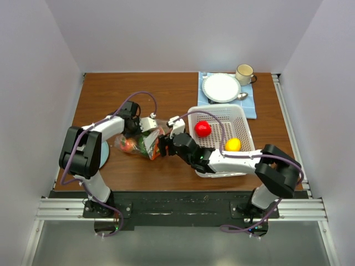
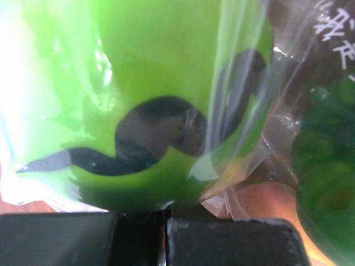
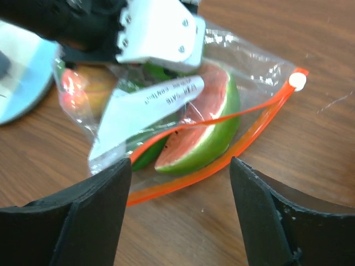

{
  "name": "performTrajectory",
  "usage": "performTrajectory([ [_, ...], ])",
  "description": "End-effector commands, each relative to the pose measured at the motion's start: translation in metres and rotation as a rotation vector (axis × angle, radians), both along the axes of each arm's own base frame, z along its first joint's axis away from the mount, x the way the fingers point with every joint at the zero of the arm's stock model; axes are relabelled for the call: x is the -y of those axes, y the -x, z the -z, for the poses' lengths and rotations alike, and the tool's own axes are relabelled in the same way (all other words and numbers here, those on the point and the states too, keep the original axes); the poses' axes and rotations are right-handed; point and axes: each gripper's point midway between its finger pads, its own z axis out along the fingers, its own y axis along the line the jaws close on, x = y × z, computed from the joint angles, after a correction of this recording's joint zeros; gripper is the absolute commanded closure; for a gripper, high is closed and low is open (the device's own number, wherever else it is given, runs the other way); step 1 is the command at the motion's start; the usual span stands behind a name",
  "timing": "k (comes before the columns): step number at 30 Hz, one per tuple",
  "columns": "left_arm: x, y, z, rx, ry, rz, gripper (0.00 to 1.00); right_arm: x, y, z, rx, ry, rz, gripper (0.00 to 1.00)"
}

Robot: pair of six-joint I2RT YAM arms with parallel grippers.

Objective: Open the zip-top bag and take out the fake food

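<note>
The zip-top bag (image 1: pixel 140 145) lies on the wooden table left of centre, its red-orange zip strip (image 3: pixel 249 124) parted so the mouth gapes. Inside are fake food pieces: a watermelon slice (image 3: pixel 205 133), a green piece and an orange-red fruit (image 3: pixel 89 86). My left gripper (image 1: pixel 147 132) is shut on the bag's plastic from above; in the left wrist view (image 2: pixel 165 221) the bag and the slice's green rind (image 2: pixel 166 72) fill the frame. My right gripper (image 1: pixel 165 145) is open and empty at the bag's mouth, its jaws (image 3: pixel 180 183) either side of the zip strip well above the table.
A white perforated basket (image 1: pixel 247 124) at the right holds a red round fruit (image 1: pixel 202 128) and a yellow lemon (image 1: pixel 233 144). A white plate (image 1: pixel 221 87) and mug (image 1: pixel 244 73) sit on a blue cloth (image 1: pixel 250 110) at the back right. A light blue disc (image 1: pixel 105 152) lies under the left arm.
</note>
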Motion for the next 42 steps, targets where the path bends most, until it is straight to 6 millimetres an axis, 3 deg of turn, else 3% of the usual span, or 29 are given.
performTrajectory([
  [1, -0.002, 0.021, 0.011, -0.070, 0.005, 0.011, 1.00, -0.008, 0.000, 0.008, -0.025, 0.013, -0.014, 0.26],
  [6, -0.002, 0.020, 0.010, -0.066, 0.005, 0.012, 1.00, 0.000, -0.001, 0.015, -0.024, 0.036, 0.007, 0.25],
  [11, 0.000, 0.020, 0.011, -0.082, 0.012, 0.010, 1.00, -0.006, -0.008, 0.015, -0.011, 0.035, 0.012, 0.23],
  [12, 0.001, 0.020, 0.010, -0.081, 0.018, 0.009, 1.00, -0.008, -0.009, 0.022, -0.016, 0.051, 0.013, 0.23],
  [17, 0.002, 0.021, 0.007, -0.086, 0.025, 0.010, 1.00, -0.023, -0.029, 0.033, 0.003, 0.107, 0.036, 0.14],
  [18, 0.002, 0.021, 0.007, -0.087, 0.023, 0.013, 1.00, -0.028, -0.035, 0.029, 0.015, 0.099, 0.041, 0.14],
  [20, 0.002, 0.022, 0.005, -0.086, 0.025, 0.014, 1.00, -0.029, -0.044, 0.041, 0.016, 0.127, 0.057, 0.13],
  [21, 0.003, 0.022, 0.005, -0.090, 0.031, 0.018, 1.00, -0.034, -0.050, 0.035, 0.029, 0.120, 0.065, 0.13],
  [22, 0.004, 0.023, 0.004, -0.089, 0.033, 0.018, 1.00, -0.034, -0.052, 0.046, 0.025, 0.149, 0.068, 0.13],
  [27, 0.006, 0.026, 0.004, -0.102, 0.041, 0.029, 1.00, -0.036, -0.065, 0.058, 0.051, 0.219, 0.091, 0.12],
  [32, 0.007, 0.027, 0.000, -0.099, 0.050, 0.034, 1.00, -0.034, -0.064, 0.082, 0.032, 0.266, 0.080, 0.19],
  [36, 0.007, 0.025, -0.006, -0.082, 0.048, 0.036, 1.00, -0.017, -0.054, 0.098, 0.005, 0.298, 0.084, 0.26],
  [38, 0.007, 0.025, -0.006, -0.080, 0.048, 0.037, 1.00, -0.008, -0.051, 0.096, 0.004, 0.310, 0.095, 0.32],
  [42, 0.007, 0.020, -0.007, -0.063, 0.044, 0.035, 1.00, 0.006, -0.040, 0.074, -0.005, 0.298, 0.092, 0.54],
])
